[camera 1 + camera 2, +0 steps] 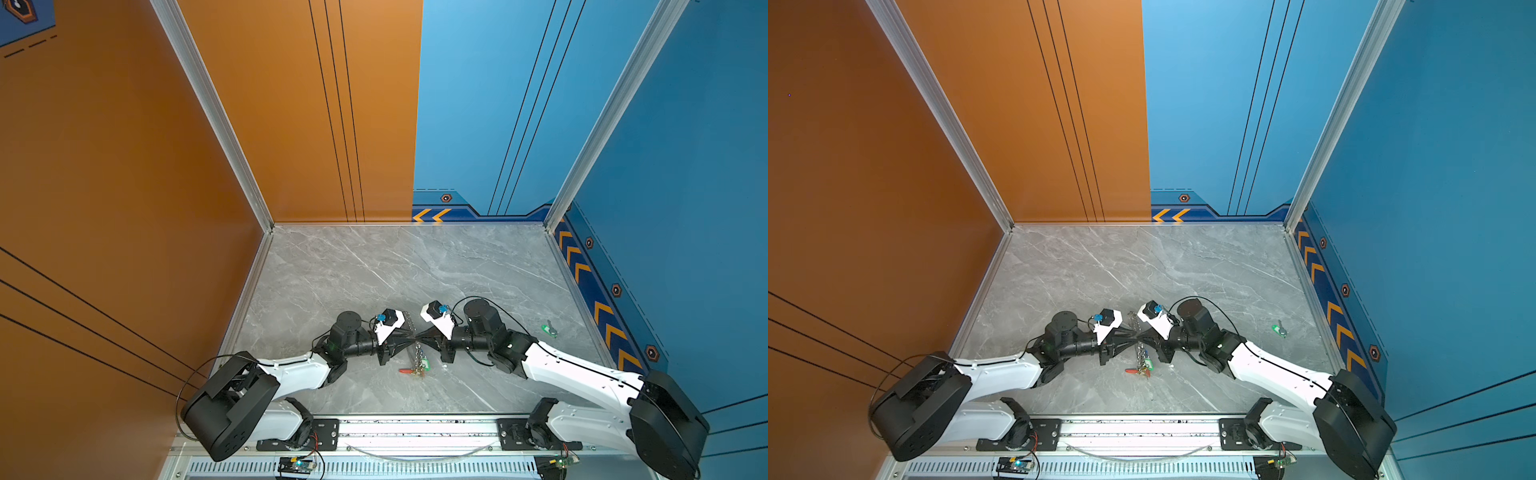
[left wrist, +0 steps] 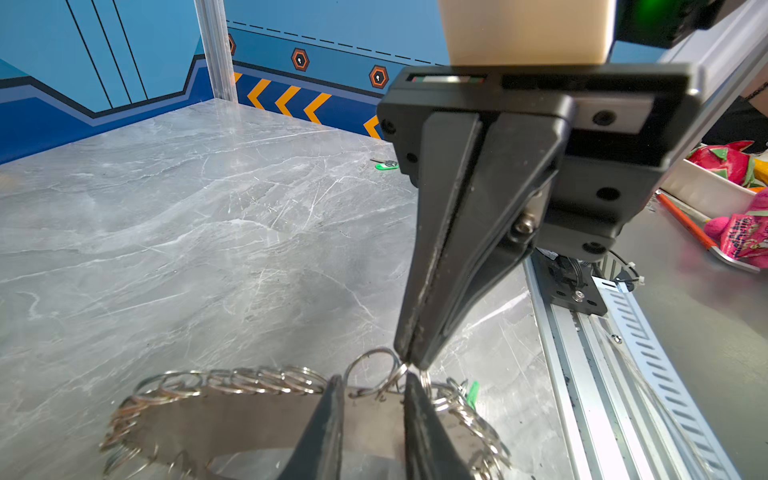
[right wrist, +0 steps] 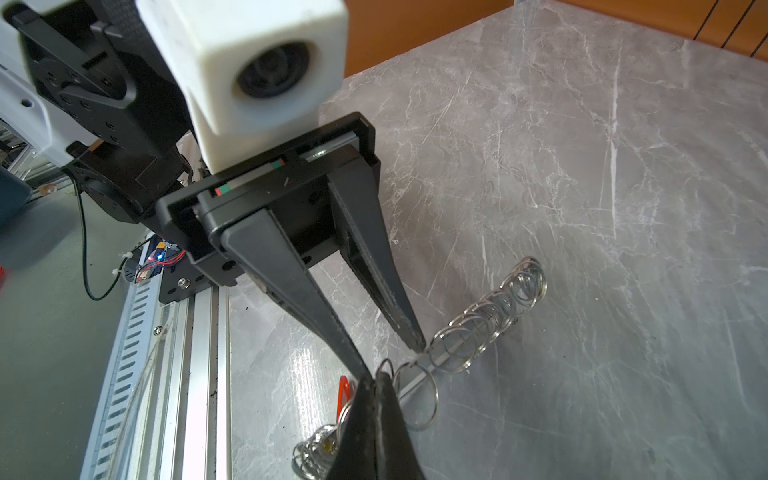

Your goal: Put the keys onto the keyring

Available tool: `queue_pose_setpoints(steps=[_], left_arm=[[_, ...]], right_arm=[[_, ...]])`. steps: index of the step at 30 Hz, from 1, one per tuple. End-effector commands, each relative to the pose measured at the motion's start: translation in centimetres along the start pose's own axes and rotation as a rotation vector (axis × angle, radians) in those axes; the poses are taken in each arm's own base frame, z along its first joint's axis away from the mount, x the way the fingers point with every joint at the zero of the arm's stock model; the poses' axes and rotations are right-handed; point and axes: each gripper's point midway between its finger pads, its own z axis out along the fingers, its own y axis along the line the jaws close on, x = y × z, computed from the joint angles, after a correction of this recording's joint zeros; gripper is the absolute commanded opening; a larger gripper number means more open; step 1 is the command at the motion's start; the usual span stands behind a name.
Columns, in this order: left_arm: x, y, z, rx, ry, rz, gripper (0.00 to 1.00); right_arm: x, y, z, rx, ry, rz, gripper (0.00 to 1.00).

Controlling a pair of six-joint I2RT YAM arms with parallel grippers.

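Left gripper (image 2: 374, 379): jaws spread, fingers straddling the ringed edge of the keyring (image 2: 232, 415), whose tan plate faces them. Right gripper (image 2: 410, 359): jaws pressed together, pinching one small silver ring on that edge, tip to tip with the left jaws. In both top views the keyring shows edge-on between the two. Keys (image 1: 417, 369) with red and green tags hang bunched just beside the jaws. Loose green key (image 1: 549, 329) lies on the table (image 1: 374, 270), well behind the right jaws.

Centre front: keyring (image 1: 420, 355), keys (image 1: 417, 371) at near end; lone key (image 1: 549, 330) far right.
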Motion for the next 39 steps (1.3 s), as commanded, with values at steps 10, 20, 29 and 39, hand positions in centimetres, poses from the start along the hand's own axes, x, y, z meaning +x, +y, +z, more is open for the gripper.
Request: queue_pose_setpoints(steps=[10, 20, 29, 39], left_arm=[[-0.5, -1.2, 0.6, 0.071, -0.007, 0.018, 0.16], [-0.5, -1.3, 0.8, 0.083, -0.004, 0.014, 0.06], [-0.5, -0.8, 0.9, 0.058, 0.0, 0.008, 0.0], [-0.6, -0.1, 0.8, 0.019, -0.004, 0.01, 0.0]], right_arm=[[-1.2, 0.1, 0.4, -0.01, -0.017, -0.029, 0.0], [-1.0, -0.2, 0.7, -0.005, -0.002, -0.018, 0.0], [-0.5, -0.3, 0.9, -0.001, 0.019, -0.005, 0.0], [-0.5, -1.7, -0.2, 0.051, 0.014, 0.047, 0.16]])
